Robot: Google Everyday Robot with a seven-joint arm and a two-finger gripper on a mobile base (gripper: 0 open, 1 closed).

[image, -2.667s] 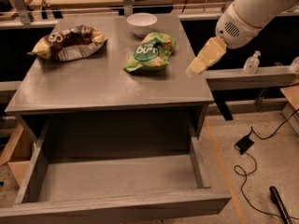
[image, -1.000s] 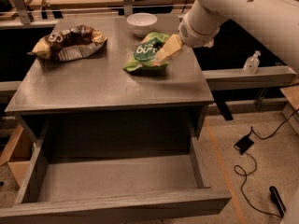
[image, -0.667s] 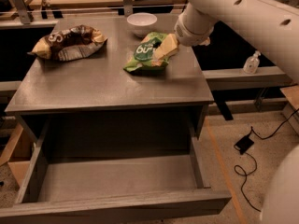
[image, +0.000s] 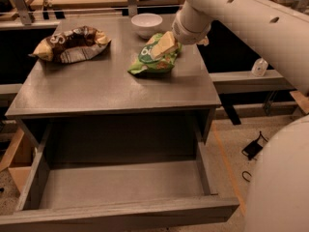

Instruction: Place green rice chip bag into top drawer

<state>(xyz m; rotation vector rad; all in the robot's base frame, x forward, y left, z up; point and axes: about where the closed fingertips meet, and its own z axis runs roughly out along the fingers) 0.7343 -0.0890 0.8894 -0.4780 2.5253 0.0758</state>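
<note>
The green rice chip bag point(image: 153, 61) lies on the grey table top point(image: 96, 88) at the back right, light green with a dark round logo. My gripper point(image: 163, 44), with pale yellow fingers, reaches in from the upper right and sits right over the bag's upper part, touching or nearly touching it. The top drawer point(image: 120, 185) is pulled wide open below the table front, and its plain grey inside holds nothing.
A brown-and-yellow snack bag point(image: 72, 43) lies at the table's back left. A white bowl point(image: 147, 24) stands at the back, just behind the green bag. My white arm point(image: 241, 18) crosses the upper right. Cables and a black device point(image: 252, 150) lie on the floor at right.
My gripper has swung in from the right of the table and come down onto the green bag. The bag, the drawer and the other things have not moved.
</note>
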